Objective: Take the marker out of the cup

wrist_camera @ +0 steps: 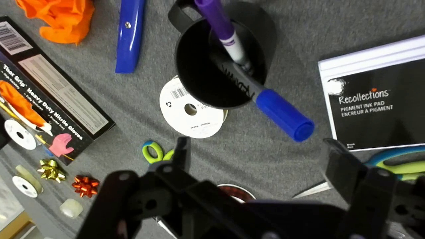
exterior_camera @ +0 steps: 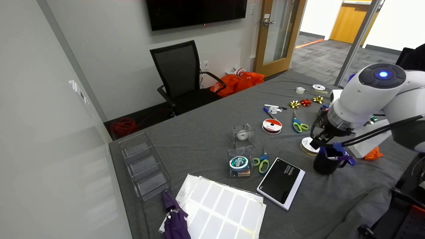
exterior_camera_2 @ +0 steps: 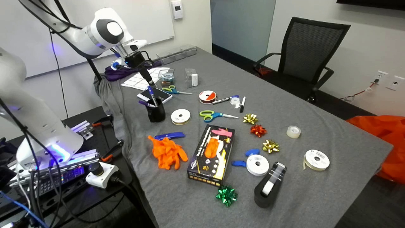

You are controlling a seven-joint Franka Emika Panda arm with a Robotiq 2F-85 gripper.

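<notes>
The cup is a squat black mug (wrist_camera: 196, 63) standing upright on the grey cloth, seen in both exterior views (exterior_camera: 323, 165) (exterior_camera_2: 158, 114). A marker with a blue cap (wrist_camera: 282, 113) leans in it, cap end sticking out past the rim; it also shows in an exterior view (exterior_camera_2: 152, 92). A purple-capped marker (wrist_camera: 217, 20) leans the opposite way, over the handle side. My gripper (wrist_camera: 257, 141) is open and empty. In an exterior view its fingertips (exterior_camera_2: 152, 85) are just above the blue cap. In the wrist view the cap lies between the finger directions, ahead of the tips.
A white ribbon spool (wrist_camera: 179, 109) sits beside the mug. A black and white ink pad box (wrist_camera: 378, 99) lies on the mug's opposite side. A blue tool (exterior_camera_2: 170, 135), an orange glove (exterior_camera_2: 167, 152), a glove box (exterior_camera_2: 212, 155) and scissors (exterior_camera_2: 218, 115) lie nearby.
</notes>
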